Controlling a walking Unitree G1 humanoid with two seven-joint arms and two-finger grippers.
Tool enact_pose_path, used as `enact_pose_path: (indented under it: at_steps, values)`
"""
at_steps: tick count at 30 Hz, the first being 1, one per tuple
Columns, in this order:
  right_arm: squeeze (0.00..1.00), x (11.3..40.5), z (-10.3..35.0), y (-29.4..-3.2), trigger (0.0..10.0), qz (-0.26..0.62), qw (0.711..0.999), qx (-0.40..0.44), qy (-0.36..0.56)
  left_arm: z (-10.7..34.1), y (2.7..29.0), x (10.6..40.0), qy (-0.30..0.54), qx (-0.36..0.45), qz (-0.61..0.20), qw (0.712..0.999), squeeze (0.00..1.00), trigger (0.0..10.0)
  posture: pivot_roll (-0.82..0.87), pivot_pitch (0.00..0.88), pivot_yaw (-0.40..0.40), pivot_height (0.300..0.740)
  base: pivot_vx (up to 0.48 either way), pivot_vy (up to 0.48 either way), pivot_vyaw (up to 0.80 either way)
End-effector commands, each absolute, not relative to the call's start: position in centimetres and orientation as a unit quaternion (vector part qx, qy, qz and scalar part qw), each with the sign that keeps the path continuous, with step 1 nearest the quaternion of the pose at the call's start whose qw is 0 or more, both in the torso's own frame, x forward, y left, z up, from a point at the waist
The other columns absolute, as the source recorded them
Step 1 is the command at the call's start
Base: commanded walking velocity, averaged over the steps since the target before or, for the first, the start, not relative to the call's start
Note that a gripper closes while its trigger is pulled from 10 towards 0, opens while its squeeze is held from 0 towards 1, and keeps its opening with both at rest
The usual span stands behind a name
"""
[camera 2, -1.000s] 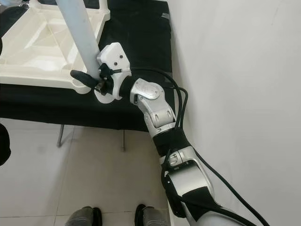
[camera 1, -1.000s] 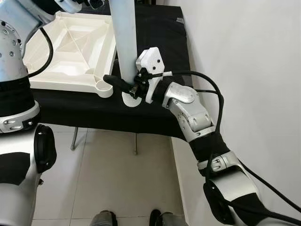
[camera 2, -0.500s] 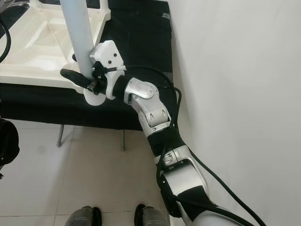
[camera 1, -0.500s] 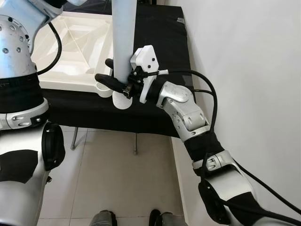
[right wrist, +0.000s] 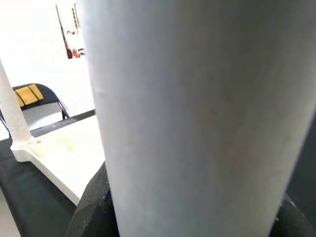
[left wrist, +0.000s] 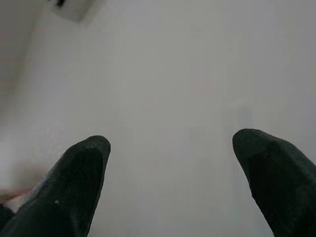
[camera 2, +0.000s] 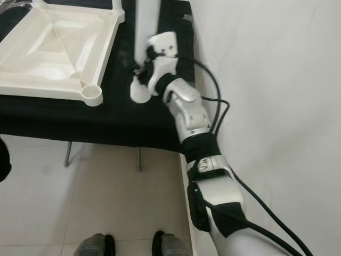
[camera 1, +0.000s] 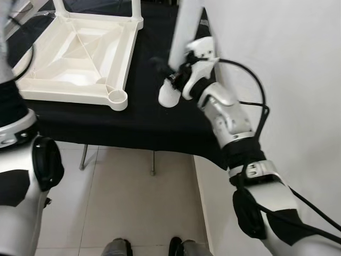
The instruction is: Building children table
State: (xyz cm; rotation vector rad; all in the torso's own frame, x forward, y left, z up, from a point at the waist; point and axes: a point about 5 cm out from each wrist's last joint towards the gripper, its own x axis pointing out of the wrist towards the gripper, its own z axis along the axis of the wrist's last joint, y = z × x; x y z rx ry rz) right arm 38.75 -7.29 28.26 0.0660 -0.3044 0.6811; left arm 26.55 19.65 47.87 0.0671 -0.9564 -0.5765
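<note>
A white tabletop (camera 1: 74,50) lies upside down on a black-covered table (camera 1: 106,122), with an empty round socket (camera 1: 118,96) at its near right corner. My right gripper (camera 1: 173,77) is shut on a white table leg (camera 2: 145,26) near its lower end (camera 1: 166,97). The leg leans slightly and hangs over the black cover, to the right of the socket and apart from it. In the right wrist view the leg (right wrist: 192,113) is very close, with black fingers (right wrist: 91,207) on both sides of it. My left gripper (left wrist: 180,163) is open, its fingers (left wrist: 79,173) facing a plain white surface.
A white wall (camera 1: 277,58) runs close along my right arm (camera 1: 229,117). White legs stand upright at the tabletop's far corners (camera 1: 136,6). A black folding chair (right wrist: 34,96) stands beyond the table. Below the table's front edge is tiled floor (camera 1: 138,202).
My right gripper has carried the leg to the right, away from the corner socket, and the leg now leans. My left arm has drawn back to the picture's left edge.
</note>
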Motion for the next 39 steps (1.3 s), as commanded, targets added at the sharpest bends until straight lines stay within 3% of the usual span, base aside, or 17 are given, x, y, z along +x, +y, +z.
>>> enact_pose_path:
  at_steps: [1, 2, 3, 4, 5, 8, 11, 16, 24, 39]
  values:
    - [0.00, 38.5, 28.9, -7.3, 0.0, 0.333, 0.928, 0.042, -0.161, 47.1, 20.1, 27.2, -0.428, 0.060, -0.217, 0.875, 1.00, 10.0, 0.07, 0.149, -0.080, 0.740, 0.000, 0.000, 0.00]
    - [0.00, 38.5, 28.9, -7.3, 0.0, 0.333, 0.928, 0.042, -0.161, 47.1, 20.1, 27.2, -0.428, 0.060, -0.217, 0.875, 1.00, 10.0, 0.07, 0.149, -0.080, 0.740, 0.000, 0.000, 0.00]
    - [0.00, 38.5, 29.1, -7.6, 9.6, 0.330, 0.929, 0.044, -0.165, 45.5, 19.8, 27.7, -0.404, 0.068, -0.213, 0.887, 0.00, 10.0, 0.07, 0.148, -0.078, 0.740, 0.000, 0.000, 0.00]
    - [0.00, 38.5, 29.1, -7.6, 9.6, 0.330, 0.929, 0.044, -0.165, 45.5, 19.8, 27.7, -0.404, 0.068, -0.213, 0.887, 0.00, 10.0, 0.07, 0.148, -0.078, 0.740, 0.000, 0.000, 0.00]
    - [0.00, 38.3, 29.2, -8.0, 10.0, 0.322, 0.930, 0.047, -0.172, 42.1, 19.3, 28.4, -0.360, 0.066, -0.206, 0.908, 0.00, 10.0, 0.07, 0.150, -0.077, 0.740, 0.000, 0.000, 0.00]
    - [0.00, 37.9, 29.1, -8.4, 10.0, 0.316, 0.930, 0.049, -0.178, 38.6, 18.8, 28.8, -0.314, 0.068, -0.187, 0.928, 0.00, 10.0, 0.07, 0.151, -0.078, 0.740, 0.000, 0.089, 0.00]
    - [0.00, 37.7, 29.1, -8.6, 10.0, 0.315, 0.930, 0.051, -0.180, 37.4, 18.5, 28.8, -0.299, 0.075, -0.180, 0.934, 0.00, 10.0, 0.07, 0.151, -0.078, 0.740, 0.000, 0.266, 0.00]
    - [0.00, 35.6, 26.5, -9.3, 10.0, 0.331, 0.928, 0.037, -0.169, 30.7, 16.6, 28.3, -0.226, 0.049, -0.166, 0.959, 0.00, 10.0, 0.08, 0.136, -0.090, 0.740, 0.000, 0.480, 0.00]
    - [0.00, 34.7, 24.3, -10.1, 10.0, 0.307, 0.941, 0.017, -0.142, 26.9, 15.9, 28.1, -0.178, 0.061, -0.163, 0.969, 0.00, 10.0, 0.07, 0.126, -0.089, 0.740, 0.000, 0.480, 0.00]
    - [0.00, 33.5, 18.7, -13.1, 10.0, 0.182, 0.980, -0.053, -0.061, 21.5, 14.7, 27.1, -0.116, 0.047, -0.163, 0.979, 0.00, 10.0, 0.08, 0.140, -0.094, 0.740, 0.000, 0.464, -0.05]
